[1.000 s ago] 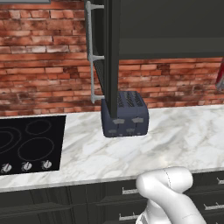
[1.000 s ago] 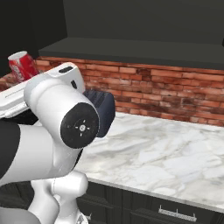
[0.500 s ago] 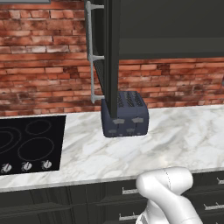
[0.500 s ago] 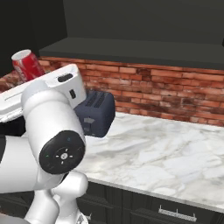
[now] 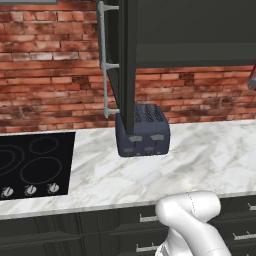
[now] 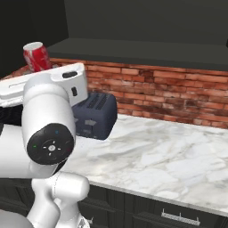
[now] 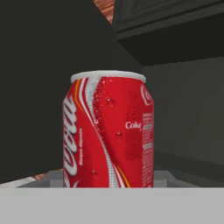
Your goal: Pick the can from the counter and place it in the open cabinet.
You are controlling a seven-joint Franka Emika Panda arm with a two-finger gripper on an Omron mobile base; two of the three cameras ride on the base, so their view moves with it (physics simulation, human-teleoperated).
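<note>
The red can [image 7: 109, 131] with white lettering stands upright in the middle of the hand view. My gripper [image 7: 106, 178] is shut on its lower part, with grey pads [image 7: 52, 177] showing at either side of its base. In the right base view the can [image 6: 36, 56] is held high above the counter [image 6: 169, 156], just behind my white forearm, at about the height of the cabinet's dark shelf [image 6: 133, 46] and to its left. A red sliver [image 5: 252, 80] shows at the right edge of the left base view. The cabinet door [image 5: 127, 65] hangs open edge-on, its grey bar handle [image 5: 103, 60] on the left.
A dark blue toaster [image 5: 142, 131] sits on the marble counter [image 5: 200, 155] under the open door, also seen as the toaster [image 6: 95, 116] beside my arm. A black cooktop [image 5: 35, 165] lies at the left. A red brick wall [image 5: 50, 75] backs the counter.
My arm has swung, carrying the can rightward and a little upward in the right base view, closer to the cabinet shelf. The toaster and the door have not moved.
</note>
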